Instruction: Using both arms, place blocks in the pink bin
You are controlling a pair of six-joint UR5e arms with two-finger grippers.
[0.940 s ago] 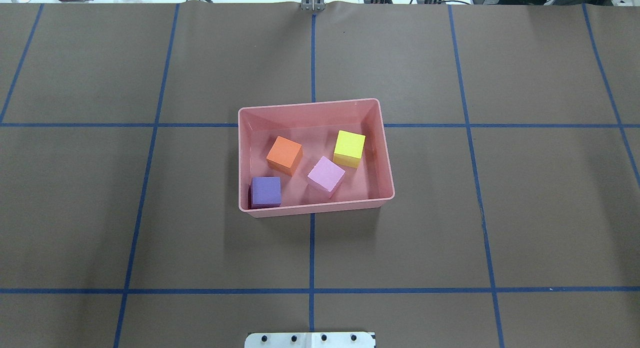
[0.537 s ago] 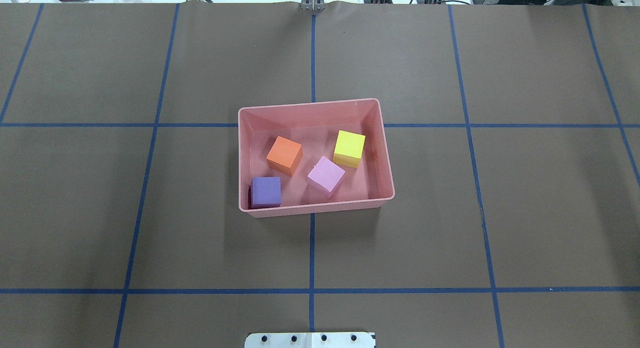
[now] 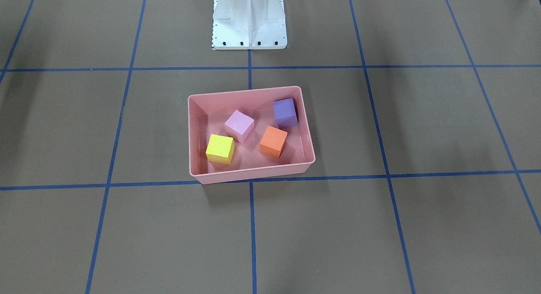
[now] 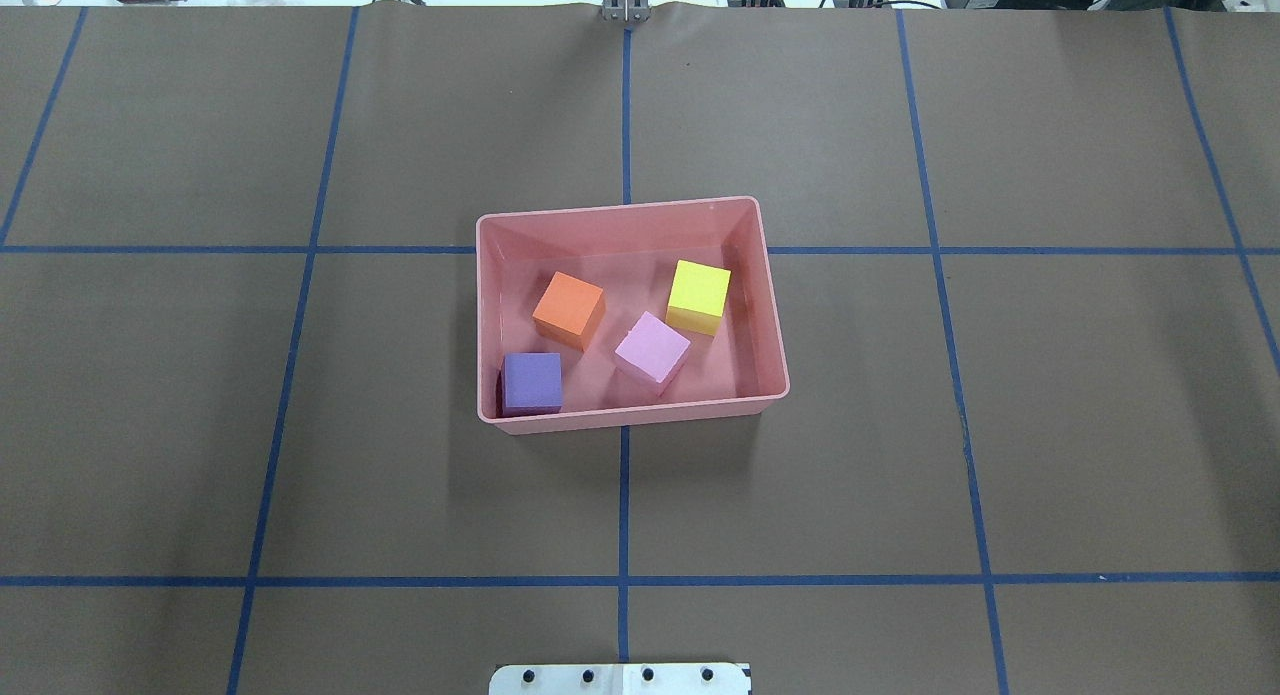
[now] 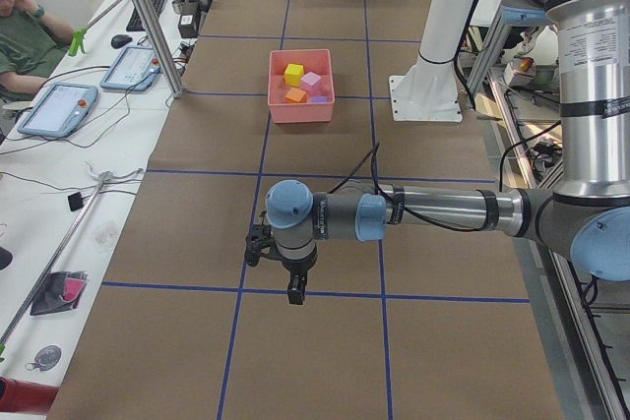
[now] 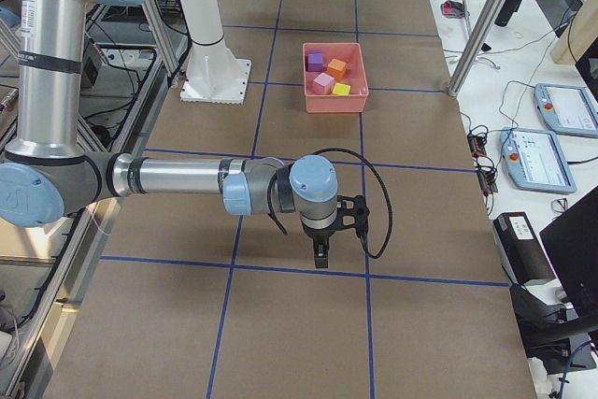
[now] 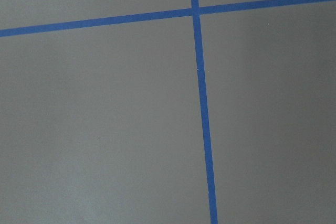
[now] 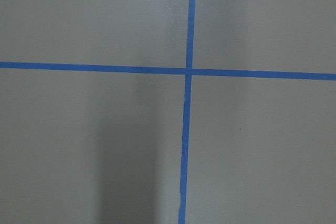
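All four small matte foam cubes lay inside the shallow rectangular salmon-pink plastic bin (image 4: 615,208), which sat near the middle of the table on a crossing of blue tape lines. Seen from overhead, the purple cube (image 4: 531,383) was tucked into the bin's near left corner, close against both walls. The orange cube (image 4: 569,309) sat farther in on the left half, turned at an angle. The pale pink-lilac cube (image 4: 652,351) lay near the middle, also turned. The yellow cube (image 4: 698,293) stood just beside it toward the far right; whether those two touched could not be told. Around the bin stretched the brown paper table cover (image 4: 1050,405), marked into large squares by blue tape (image 4: 623,495), with the white metal base pedestal (image 3: 249,19) at the robot's edge. Both grey tubular arms reached over the table well apart from the bin, toward opposite ends. The left arm (image 5: 443,211) carried its black left gripper (image 5: 294,294) pointing down above a tape line, and the right arm (image 6: 177,177) carried the black right gripper (image 6: 320,259) likewise. For either pincer, how far apart its fingers were could not be told, since only the side views showed them. Both wrist views showed only brown cover and crossing tape. A seated person (image 5: 25,41) was at the side bench.
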